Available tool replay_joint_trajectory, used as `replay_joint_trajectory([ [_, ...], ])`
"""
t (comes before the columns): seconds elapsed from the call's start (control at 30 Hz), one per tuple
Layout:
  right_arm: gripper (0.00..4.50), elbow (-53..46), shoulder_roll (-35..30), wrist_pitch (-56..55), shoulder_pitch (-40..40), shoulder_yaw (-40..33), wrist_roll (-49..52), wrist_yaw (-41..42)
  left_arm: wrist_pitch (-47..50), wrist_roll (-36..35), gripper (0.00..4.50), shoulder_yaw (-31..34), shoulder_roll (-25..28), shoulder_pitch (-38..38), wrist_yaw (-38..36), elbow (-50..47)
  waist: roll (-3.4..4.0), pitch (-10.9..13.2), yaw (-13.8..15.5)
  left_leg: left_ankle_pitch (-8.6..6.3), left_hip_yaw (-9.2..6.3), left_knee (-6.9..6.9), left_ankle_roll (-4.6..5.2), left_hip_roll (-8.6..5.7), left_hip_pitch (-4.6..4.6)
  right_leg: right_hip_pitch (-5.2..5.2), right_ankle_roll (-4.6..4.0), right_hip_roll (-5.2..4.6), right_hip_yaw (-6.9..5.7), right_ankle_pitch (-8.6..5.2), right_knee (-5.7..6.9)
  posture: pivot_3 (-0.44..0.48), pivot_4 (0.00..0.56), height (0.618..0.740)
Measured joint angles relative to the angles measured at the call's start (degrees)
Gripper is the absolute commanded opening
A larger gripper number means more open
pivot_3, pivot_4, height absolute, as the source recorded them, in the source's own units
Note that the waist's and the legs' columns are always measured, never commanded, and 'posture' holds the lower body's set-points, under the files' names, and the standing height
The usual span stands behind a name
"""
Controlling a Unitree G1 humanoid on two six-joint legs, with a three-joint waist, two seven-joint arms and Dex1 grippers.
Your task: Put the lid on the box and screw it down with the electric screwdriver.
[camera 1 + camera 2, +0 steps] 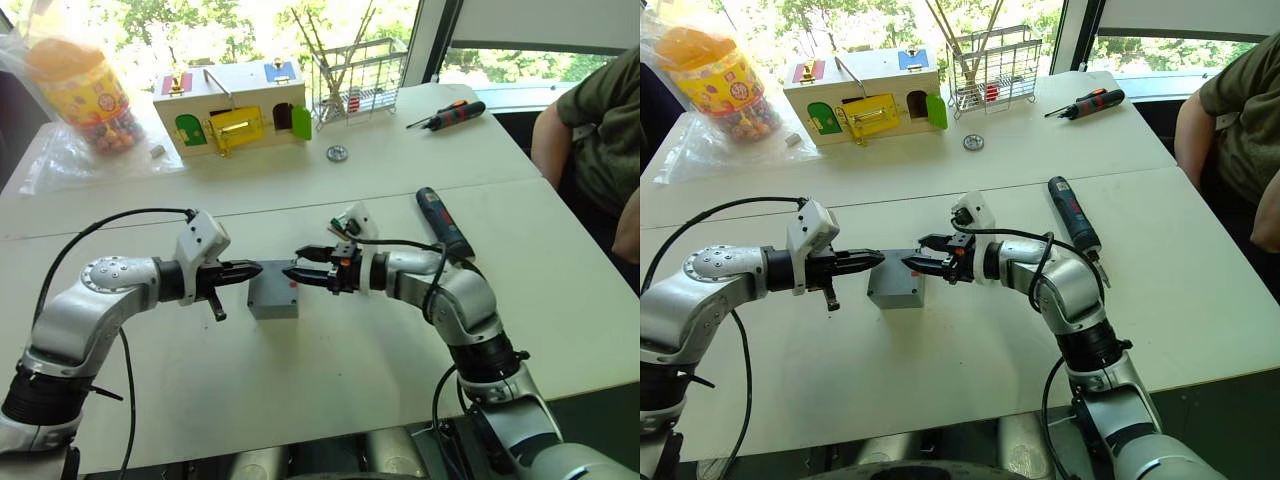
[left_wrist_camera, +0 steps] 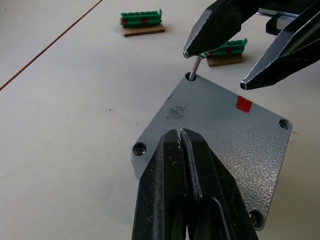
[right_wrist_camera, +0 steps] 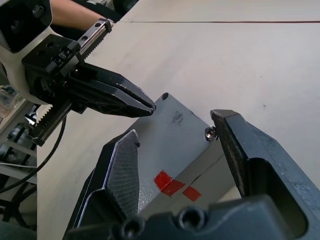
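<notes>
Lid (image 2: 220, 145) on box (image 1: 273, 297), left gripper (image 1: 252, 270) closed above it, right gripper (image 1: 294, 273) open, arms facing.

Lid (image 2: 220, 140): grey, matt, fine pebbled texture like cast or moulded plastic, one scuffed dark patch near a corner, red tape square stuck on. Screw (image 2: 195, 65) at upper centre of the left wrist frame: bright bare metal, shiny. Left tool (image 2: 192, 195): black, satin sheen, lightly grained, dusty. Right tool (image 3: 175, 165): black, glossy edges, knurled pad on inner finger face. Worktop (image 1: 330, 390): smooth off-white laminate, matt. Wooden box (image 1: 232, 105), upper left: pale unvarnished wood, painted doors. Electric screwdriver (image 1: 443, 222): dark plastic, semi-gloss.
</notes>
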Motion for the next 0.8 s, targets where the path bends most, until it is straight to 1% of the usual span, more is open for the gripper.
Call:
replay_joint_trajectory([
  [0.37, 2.74, -0.2, 0.1, -0.2, 0.0, 0.0, 0.0, -1.3, -0.1, 0.4, 0.0, -0.1, -0.4, -0.5, -0.2, 0.6, 0.0, 0.0, 0.0, 0.0, 0.0, 0.0, 0.0, 0.0, 0.0, 0.0, 0.0, 0.0, 0.0, 0.0, 0.0, 0.0, 0.15, 0.74],
  [0.47, 2.74, -0.7, -0.7, -0.5, -0.6, -1.3, 0.2, -1.9, 0.1, 0.1, 0.0, -0.1, -0.5, -1.3, -0.2, 0.6, 0.0, 0.0, 0.1, 0.0, 0.0, 0.02, 0.0, -0.01, -0.01, 0.0, 0.0, 0.0, -0.01, 0.0, 0.0, 0.0, 0.15, 0.74],
  [0.53, 2.74, -2.2, -2.9, 1.2, -2.5, -4.1, 1.6, -2.2, 0.3, -0.4, 0.0, 0.0, -0.6, -2.5, -0.2, 0.2, 0.0, 0.0, 0.3, 0.0, 0.0, 0.05, 0.0, -0.04, -0.02, 0.02, 0.0, -0.02, 0.0, 0.0, 0.0, 0.0, 0.15, 0.74],
  [0.6, 2.74, -4.4, -8.8, 5.8, -6.8, -8.0, 3.9, -1.9, 0.4, -1.2, 0.0, -0.1, -0.3, -3.9, -1.0, -1.0, 0.0, 0.0, 0.5, 0.0, 0.01, 0.07, 0.0, -0.05, -0.03, 0.03, 0.0, -0.04, -0.01, 0.0, -0.03, 0.0, 0.15, 0.74],
  [0.63, 2.92, -5.0, -12.5, 8.1, -8.9, -9.8, 4.5, -1.5, 0.4, -1.6, 0.0, -0.1, 0.0, -4.7, -1.6, -1.7, 0.0, 0.0, 0.7, 0.0, 0.0, 0.07, 0.01, -0.06, -0.03, 0.05, 0.0, -0.04, -0.02, 0.0, -0.04, 0.0, 0.15, 0.74],
  [0.7, 3.44, -5.0, -21.5, 12.5, -12.2, -12.2, 5.9, 1.2, 0.3, -2.0, 0.0, -0.5, 0.6, -6.4, -3.1, -3.0, 0.0, 0.0, 1.4, -0.02, 0.02, 0.02, 0.03, -0.04, -0.03, 0.04, 0.0, -0.04, -0.02, 0.0, -0.1, 0.0, 0.15, 0.74],
  [0.73, 3.85, -4.7, -25.3, 14.3, -13.2, -12.8, 6.6, 3.2, 0.2, -2.1, 0.0, -1.0, 1.0, -7.0, -3.9, -3.6, 0.0, 0.0, 1.5, -0.02, 0.02, -0.01, 0.04, 0.0, -0.01, 0.06, 0.0, -0.04, -0.02, 0.0, -0.11, 0.0, 0.15, 0.74],
  [0.8, 4.47, -3.4, -31.8, 16.9, -14.9, -12.0, 7.6, 7.4, 0.0, -2.1, 0.0, -2.6, 1.1, -8.6, -5.3, -3.9, 0.0, 0.0, 1.5, -0.03, 0.06, -0.01, 0.06, 0.03, -0.02, 0.05, 0.0, -0.04, -0.01, 0.0, -0.1, 0.0, 0.15, 0.74],
])
